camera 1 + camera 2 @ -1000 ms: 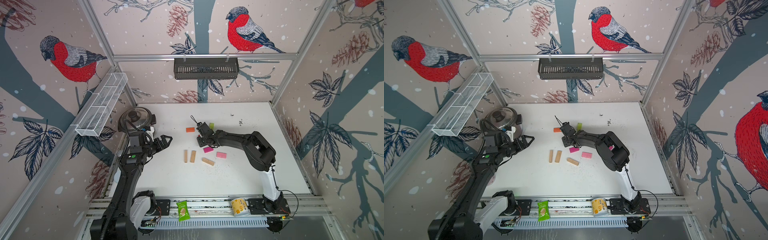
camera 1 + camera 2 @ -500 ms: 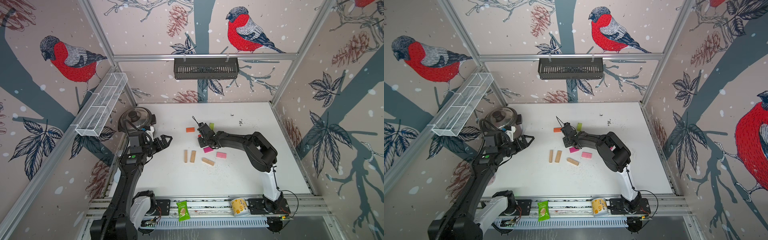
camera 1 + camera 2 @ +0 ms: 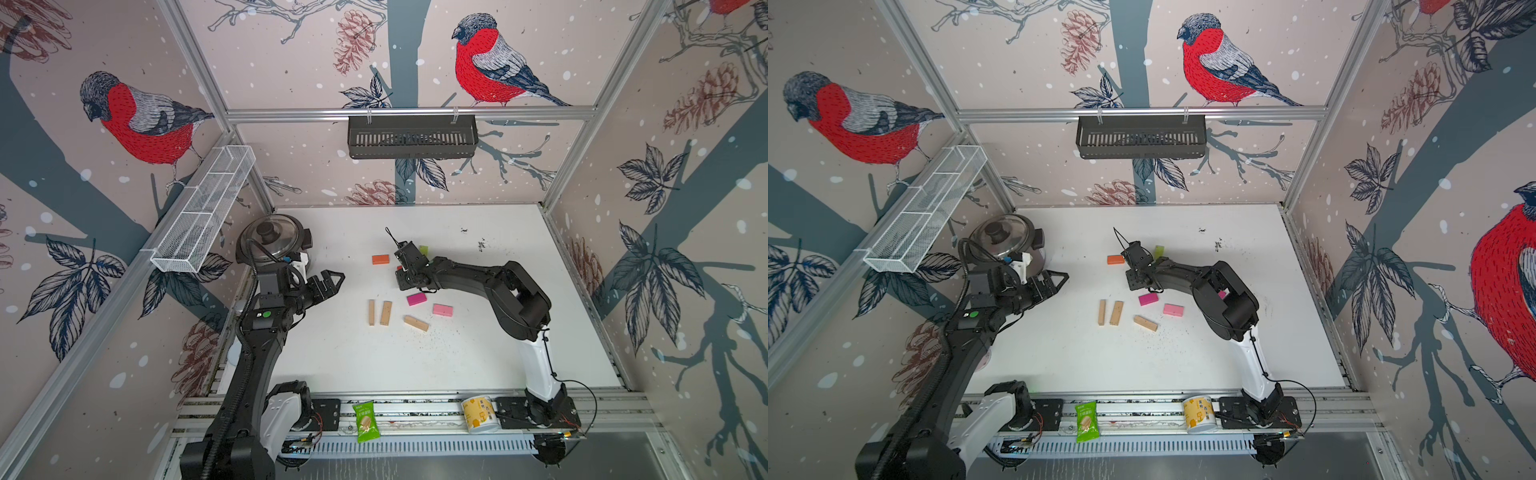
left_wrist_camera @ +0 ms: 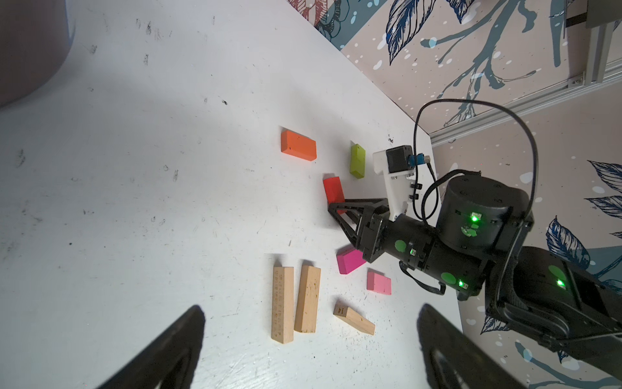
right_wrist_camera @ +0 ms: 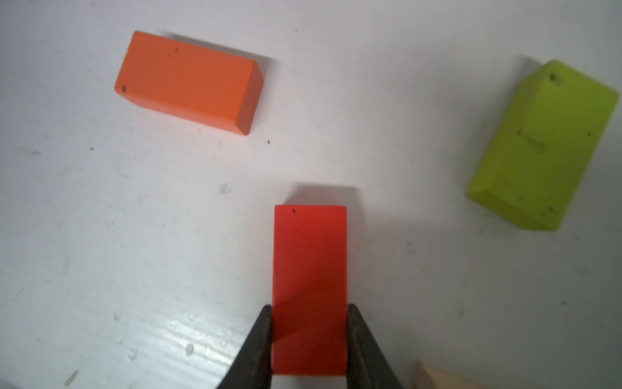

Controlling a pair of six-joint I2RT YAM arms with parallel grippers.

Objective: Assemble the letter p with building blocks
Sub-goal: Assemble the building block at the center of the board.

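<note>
Fingers (image 5: 259,336) of right end effector (image 5: 309,307) pinch red block (image 5: 309,262) by its long sides, lower centre of wrist frame. Orange block (image 5: 188,82) upper left, lime block (image 5: 545,144) right. Left end effector (image 3: 328,281) gapes wide, empty, mid-left over bench (image 3: 457,365), tan blocks (image 3: 379,312) near.

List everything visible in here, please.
tan blocks: four, mid-table
orange block: one, farther back
lime-green block: one, farther back
magenta blocks: two, one mid-table, one partly hidden under the right arm
pink block: one, mid-table
red block: one, gripped
pot: one, steel, back left
mesh basket: one, white, left wall
slotted basket: one, black, back wall
snack packet: one, green, front rail
cup: one, yellow, front rail
left gripper: one, black, open, empty
right gripper: one, black, holding the red block
</note>
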